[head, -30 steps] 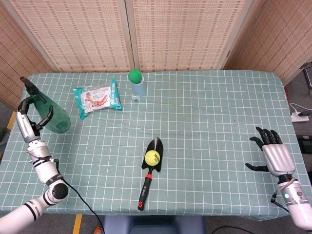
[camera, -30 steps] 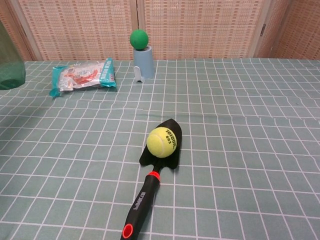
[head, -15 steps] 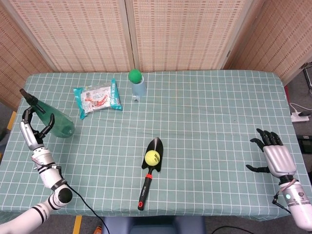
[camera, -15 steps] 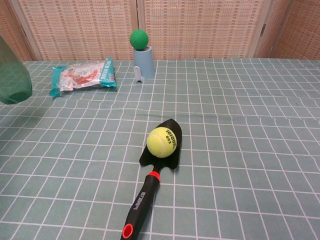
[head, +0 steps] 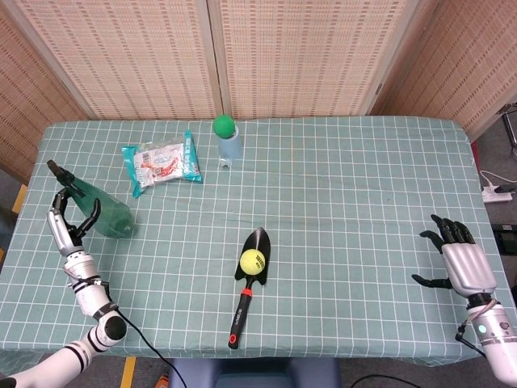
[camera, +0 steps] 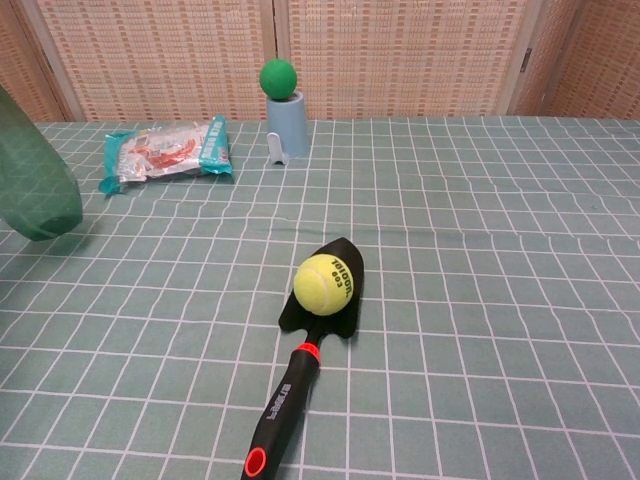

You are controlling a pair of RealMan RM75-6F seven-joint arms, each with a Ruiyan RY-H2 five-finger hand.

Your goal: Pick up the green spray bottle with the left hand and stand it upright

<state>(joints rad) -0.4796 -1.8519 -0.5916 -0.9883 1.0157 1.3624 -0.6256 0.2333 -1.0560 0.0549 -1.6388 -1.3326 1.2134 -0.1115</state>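
The left hand (head: pixel 71 228) stands at the tabletop's (head: pixel 347 202) left edge, forearm rising from the near-left corner, fingers curled around the neck of the green bottle (head: pixel 103 212). The bottle is tilted, its black nozzle pointing up and to the left, its fat base lower and to the right; whether the base touches the cloth is hard to tell. The chest view shows only that green base (camera: pixel 38 180) at its left border, the hand itself cut off. The right hand (head: pixel 462 257) hovers at the far right edge, palm down, fingers spread, holding nothing. At the back, a blue cup (head: pixel 229 148) carries a green ball (head: pixel 224 125) on its mouth, and a snack packet (head: pixel 161 162) lies flat just left of it. Near the front middle lies a black trowel (head: pixel 249 284) with a red-ringed handle toward the near edge; a tennis ball (head: pixel 253 261) rests in its blade.
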